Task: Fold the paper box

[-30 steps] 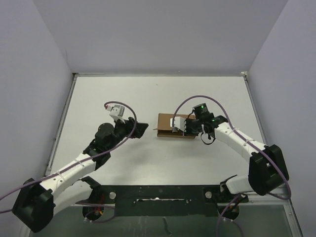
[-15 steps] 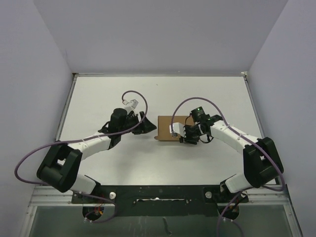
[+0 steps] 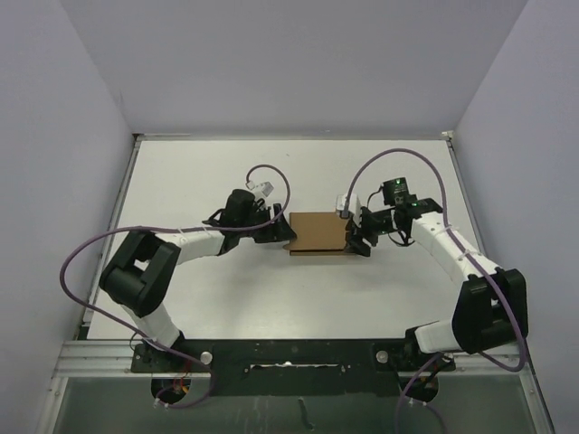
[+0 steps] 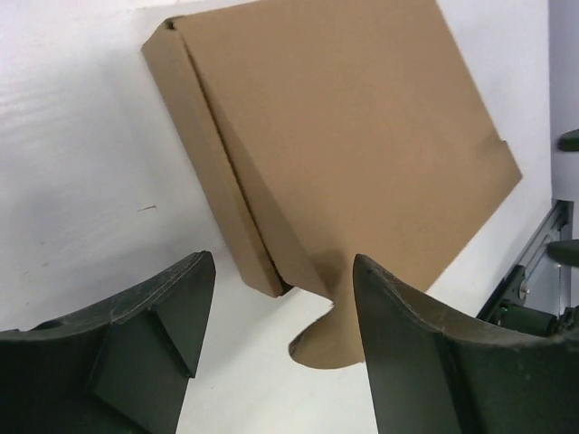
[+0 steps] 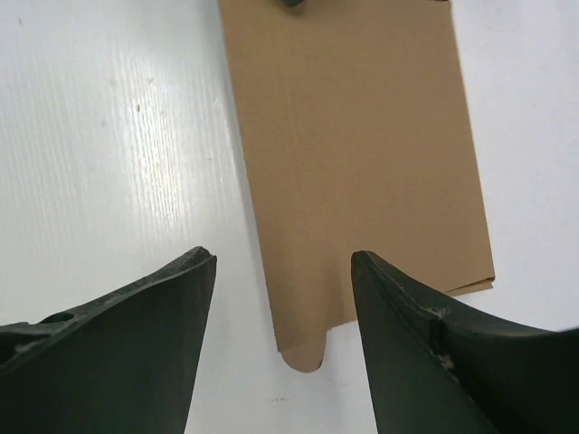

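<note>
Near the middle of the table (image 3: 208, 181), the paper box (image 3: 318, 233) lay flat, long axis parallel to the near edge. Left gripper (image 3: 277, 231) sat at its left end and right gripper (image 3: 355, 235) at its right end, both spread wide, gripping nothing. A second earlier I'd had the right one over the box's right half and the left well apart; since then the right came off and the left closed in. The left wrist view showed a folded strip (image 4: 213, 172) and rounded tab (image 4: 327, 342). Right wrist showed a small tab (image 5: 303, 355).
</note>
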You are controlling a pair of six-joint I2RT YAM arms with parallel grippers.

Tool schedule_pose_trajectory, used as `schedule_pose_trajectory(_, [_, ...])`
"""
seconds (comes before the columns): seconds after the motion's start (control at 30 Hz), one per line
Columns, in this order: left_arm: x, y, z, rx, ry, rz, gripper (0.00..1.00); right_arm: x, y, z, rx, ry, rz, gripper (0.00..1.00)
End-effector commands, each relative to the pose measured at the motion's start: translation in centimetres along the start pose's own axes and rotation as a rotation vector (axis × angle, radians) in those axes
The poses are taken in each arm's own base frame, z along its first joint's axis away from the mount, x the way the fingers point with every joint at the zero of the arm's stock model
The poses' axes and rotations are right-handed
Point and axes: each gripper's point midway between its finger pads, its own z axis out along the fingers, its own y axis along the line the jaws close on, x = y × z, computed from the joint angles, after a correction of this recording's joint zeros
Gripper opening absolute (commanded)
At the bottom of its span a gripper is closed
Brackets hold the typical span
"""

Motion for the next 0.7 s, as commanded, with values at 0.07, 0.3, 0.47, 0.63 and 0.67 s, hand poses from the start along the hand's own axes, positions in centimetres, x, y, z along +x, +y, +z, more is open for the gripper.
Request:
schedule_pose_trajectory(0.07, [-0.2, 0.6, 1.3, -0.018, 0.022, 0.025, 0.59, -3.0, -1.1, -2.0, -0.032, -0.197, 0.171, 0.61])
schedule_pose_trajectory(0.3, [0.8, 1.8, 2.0, -0.046, 0.056, 0.008, 0.55, 2.6, -5.3, -1.6, 0.1, -0.085, 0.513, 0.33])
schedule_pose_trajectory(0.47, [1.6, 2.8, 2.4, -0.076, 0.084, -0.008, 0.53, 6.5, -5.3, 0.8, 0.054, 0.057, 0.621, 0.17])
schedule_pose_trajectory(0.63, [2.3, 3.6, 2.7, -0.106, 0.116, -0.016, 0.47, 8.7, -5.2, 1.8, 0.051, 0.155, 0.655, 0.13])
schedule_pose_trajectory(0.67, [2.3, 3.7, 2.7, -0.113, 0.122, -0.013, 0.45, 8.8, -5.3, 1.7, 0.058, 0.16, 0.654, 0.13])
